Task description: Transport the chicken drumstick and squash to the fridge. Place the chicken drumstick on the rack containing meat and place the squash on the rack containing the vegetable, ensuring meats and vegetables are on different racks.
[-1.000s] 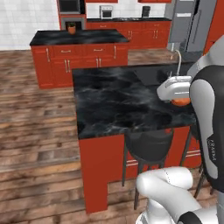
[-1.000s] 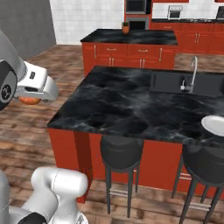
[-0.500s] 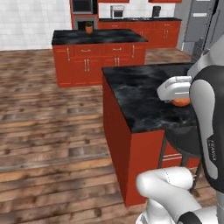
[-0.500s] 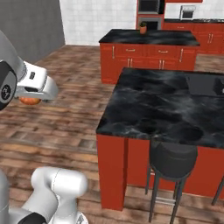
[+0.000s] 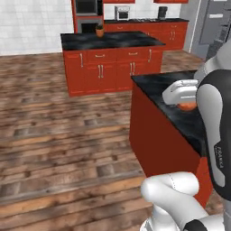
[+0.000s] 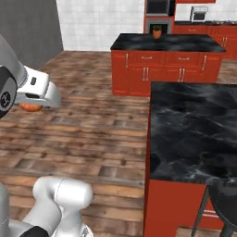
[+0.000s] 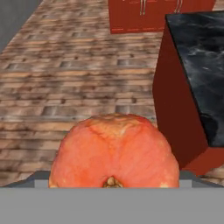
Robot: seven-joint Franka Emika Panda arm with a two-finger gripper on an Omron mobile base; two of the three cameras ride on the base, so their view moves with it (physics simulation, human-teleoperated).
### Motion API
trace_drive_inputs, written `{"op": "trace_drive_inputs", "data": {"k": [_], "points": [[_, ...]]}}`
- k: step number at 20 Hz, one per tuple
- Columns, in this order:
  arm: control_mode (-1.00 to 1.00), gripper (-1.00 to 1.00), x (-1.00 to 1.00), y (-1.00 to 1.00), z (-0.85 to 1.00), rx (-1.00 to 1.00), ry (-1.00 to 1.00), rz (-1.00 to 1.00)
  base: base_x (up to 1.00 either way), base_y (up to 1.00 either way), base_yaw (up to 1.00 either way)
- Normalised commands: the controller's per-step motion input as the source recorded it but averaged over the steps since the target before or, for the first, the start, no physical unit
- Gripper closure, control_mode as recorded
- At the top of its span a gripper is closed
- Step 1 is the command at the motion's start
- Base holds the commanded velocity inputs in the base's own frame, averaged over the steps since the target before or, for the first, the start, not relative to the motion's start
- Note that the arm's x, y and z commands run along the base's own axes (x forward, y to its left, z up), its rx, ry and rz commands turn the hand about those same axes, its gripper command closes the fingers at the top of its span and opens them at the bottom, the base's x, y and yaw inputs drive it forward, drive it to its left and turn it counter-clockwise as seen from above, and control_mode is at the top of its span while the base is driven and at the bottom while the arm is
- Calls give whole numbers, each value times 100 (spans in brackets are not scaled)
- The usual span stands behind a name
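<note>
The gripper (image 6: 32, 107) is clamped on the squash (image 7: 114, 151), which sits right at the hand, its orange bulk between the jaws. Over the last second the whole view has swung: the near black-topped island (image 6: 194, 134) has slid off to the side of the hand, and open wood floor (image 7: 74, 78) now lies ahead. That reads as the base driving, not the squash moving. The fridge (image 5: 216, 25) stands far off to the right, so the carry is likely under way.
</note>
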Motion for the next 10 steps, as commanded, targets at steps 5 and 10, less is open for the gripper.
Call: {"op": "trace_drive_inputs", "data": {"k": [5, 10], "points": [[100, 100, 0, 0, 0, 0, 0, 0, 100, 100, -31], [100, 100, 0, 0, 0, 0, 0, 0, 100, 100, -37]]}}
